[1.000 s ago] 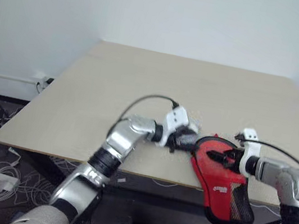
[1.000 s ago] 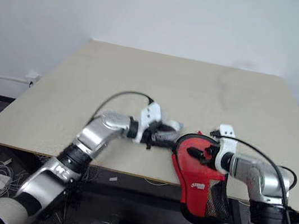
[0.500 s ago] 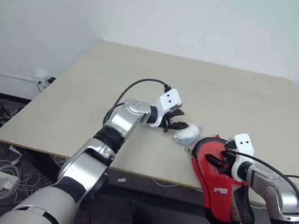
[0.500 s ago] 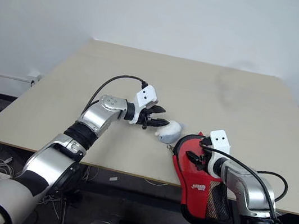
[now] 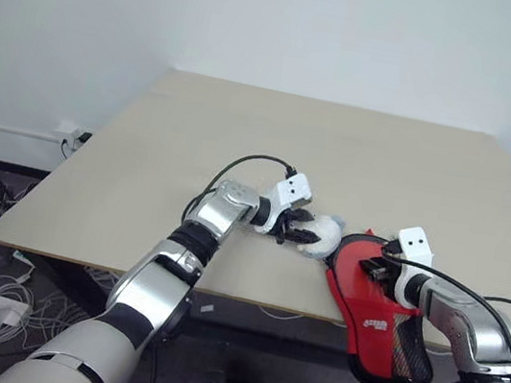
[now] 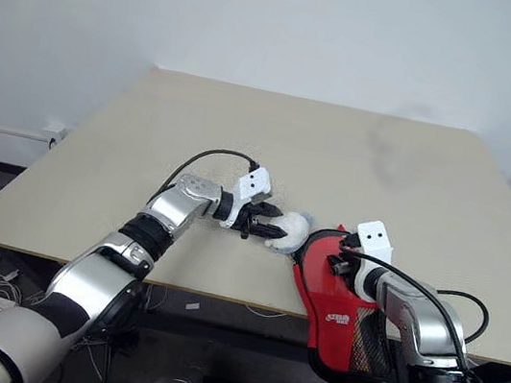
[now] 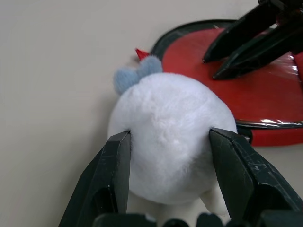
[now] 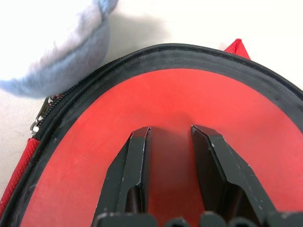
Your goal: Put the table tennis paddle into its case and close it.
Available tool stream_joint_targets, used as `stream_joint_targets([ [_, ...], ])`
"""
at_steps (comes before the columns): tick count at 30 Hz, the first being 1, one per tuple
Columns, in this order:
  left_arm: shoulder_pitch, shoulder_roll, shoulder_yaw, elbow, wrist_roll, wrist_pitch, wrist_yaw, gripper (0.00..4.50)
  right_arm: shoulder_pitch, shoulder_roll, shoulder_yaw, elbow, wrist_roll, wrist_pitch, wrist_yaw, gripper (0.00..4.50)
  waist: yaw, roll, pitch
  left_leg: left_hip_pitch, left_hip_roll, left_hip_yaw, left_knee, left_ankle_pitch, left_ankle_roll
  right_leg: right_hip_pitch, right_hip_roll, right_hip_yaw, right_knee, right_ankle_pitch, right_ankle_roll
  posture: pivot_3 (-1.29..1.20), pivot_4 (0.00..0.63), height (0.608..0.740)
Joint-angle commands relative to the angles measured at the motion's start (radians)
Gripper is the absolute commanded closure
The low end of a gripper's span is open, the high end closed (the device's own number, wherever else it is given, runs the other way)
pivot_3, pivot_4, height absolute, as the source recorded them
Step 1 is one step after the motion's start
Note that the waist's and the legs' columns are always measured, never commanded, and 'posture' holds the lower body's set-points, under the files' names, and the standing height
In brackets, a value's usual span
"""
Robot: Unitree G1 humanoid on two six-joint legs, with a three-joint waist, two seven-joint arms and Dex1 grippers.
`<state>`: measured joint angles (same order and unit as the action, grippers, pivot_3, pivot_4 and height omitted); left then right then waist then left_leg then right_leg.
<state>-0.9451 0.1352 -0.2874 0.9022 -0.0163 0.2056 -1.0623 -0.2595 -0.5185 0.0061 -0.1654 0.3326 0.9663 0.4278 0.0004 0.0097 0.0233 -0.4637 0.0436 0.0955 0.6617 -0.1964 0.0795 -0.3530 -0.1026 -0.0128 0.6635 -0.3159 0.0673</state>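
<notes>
Left eye view: case (image 5: pixel 380 313) at near table (image 5: pixel 242 151) edge, round end on the tabletop, narrow mesh end hanging past the edge. Paddle (image 5: pixel 351 275) inside, red face showing at the round end; handle hidden within the case. Left gripper (image 5: pixel 309 234) reaching in from the left, arm bent at the elbow, wrist turned toward the case; fingers set on either side of a white plush toy (image 5: pixel 322 233) that lies just beside the case's round end. Right gripper (image 5: pixel 372 268) low over the round end, forearm coming in from the right edge; fingertips hard to make out against the red.

Left wrist view: black fingers (image 7: pixel 110 177) pressed against both flanks of the toy, jaws held wide by its body. Small blue tuft on the toy's far side. Toy's underside cut off. Beyond it, the paddle face and the other gripper's dark fingers above it.

Right wrist view: fingers (image 8: pixel 135 172) narrowly parted, nothing between them, hovering over or on the red face; contact impossible to judge. Black rim and zip curving round, zip open on this side. Blurred grey-blue plush past the rim.
</notes>
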Motion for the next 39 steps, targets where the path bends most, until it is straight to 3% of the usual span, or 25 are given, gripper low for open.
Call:
stream_joint_targets([
  [1, -0.038, -0.020, 0.021, 0.054, 0.000, 0.059, 0.006, 1.85, 0.009, 0.008, 0.012, 0.029, -0.010, 0.027, -0.005, 3.06, 0.000, 0.000, 0.000, 0.000, 0.000, 0.000, 0.000, 0.000, 0.000, 0.000, 0.000, 0.000, 0.000, 0.000, 0.000, 0.00, 0.000, 0.715],
  [4, -0.060, -0.043, 0.056, 0.091, -0.020, 0.094, 0.009, 1.85, 0.012, 0.006, 0.008, 0.026, -0.013, 0.028, -0.008, 3.06, 0.001, -0.002, -0.001, 0.000, 0.000, 0.000, 0.000, 0.000, 0.000, 0.000, 0.000, 0.000, 0.000, 0.000, 0.000, 0.00, 0.000, 0.715],
  [11, -0.076, -0.064, 0.083, 0.097, -0.018, 0.135, -0.006, 4.06, 0.014, 0.010, 0.008, 0.025, -0.017, 0.028, -0.018, 3.10, 0.001, -0.002, -0.001, 0.000, 0.000, -0.001, 0.000, 0.000, 0.000, 0.000, 0.000, 0.000, 0.000, 0.000, 0.000, 0.00, 0.000, 0.715],
  [13, -0.079, -0.063, 0.080, 0.105, -0.014, 0.157, -0.020, 4.49, 0.012, 0.012, 0.009, 0.027, -0.017, 0.028, -0.018, 3.10, 0.001, -0.002, -0.001, 0.000, 0.000, -0.001, 0.000, 0.000, 0.000, 0.000, 0.000, 0.000, 0.000, 0.000, 0.000, 0.00, 0.000, 0.715],
  [18, -0.056, -0.053, 0.073, 0.067, -0.022, 0.163, -0.081, 4.49, 0.007, 0.013, 0.017, 0.033, -0.035, 0.016, -0.017, 3.10, 0.000, -0.003, -0.001, 0.000, 0.000, -0.001, 0.000, 0.000, 0.000, 0.000, 0.000, 0.000, 0.000, 0.000, 0.000, 0.00, 0.000, 0.715],
  [21, -0.061, -0.056, 0.080, 0.099, -0.006, 0.153, -0.033, 3.77, 0.003, 0.015, 0.019, 0.036, -0.040, 0.017, -0.017, 3.10, 0.000, -0.003, -0.002, 0.000, 0.000, -0.001, 0.000, 0.000, 0.000, 0.000, 0.000, 0.000, 0.000, 0.000, 0.000, 0.00, 0.000, 0.715],
  [30, -0.077, -0.066, 0.051, 0.149, 0.039, 0.176, -0.006, 0.61, 0.000, 0.014, 0.021, 0.030, -0.037, 0.024, -0.014, 3.10, 0.000, -0.004, -0.002, 0.000, 0.000, -0.001, 0.000, 0.000, 0.000, 0.001, 0.000, 0.000, 0.000, 0.000, 0.000, 0.00, 0.000, 0.715],
  [37, -0.096, -0.085, 0.077, 0.190, 0.050, 0.157, 0.054, 0.61, 0.003, 0.013, 0.023, 0.021, -0.039, 0.031, -0.019, 3.10, 0.001, -0.004, -0.002, 0.000, 0.000, -0.002, 0.001, 0.000, 0.000, 0.000, 0.000, 0.000, 0.000, 0.000, 0.000, 0.00, 0.000, 0.715],
  [39, -0.108, -0.090, 0.113, 0.199, 0.023, 0.157, 0.067, 0.99, 0.005, 0.013, 0.021, 0.021, -0.040, 0.031, -0.021, 3.10, 0.001, -0.004, -0.002, 0.000, 0.000, -0.002, 0.001, 0.000, 0.000, 0.000, 0.000, 0.000, 0.000, 0.000, 0.000, 0.00, 0.000, 0.715],
])
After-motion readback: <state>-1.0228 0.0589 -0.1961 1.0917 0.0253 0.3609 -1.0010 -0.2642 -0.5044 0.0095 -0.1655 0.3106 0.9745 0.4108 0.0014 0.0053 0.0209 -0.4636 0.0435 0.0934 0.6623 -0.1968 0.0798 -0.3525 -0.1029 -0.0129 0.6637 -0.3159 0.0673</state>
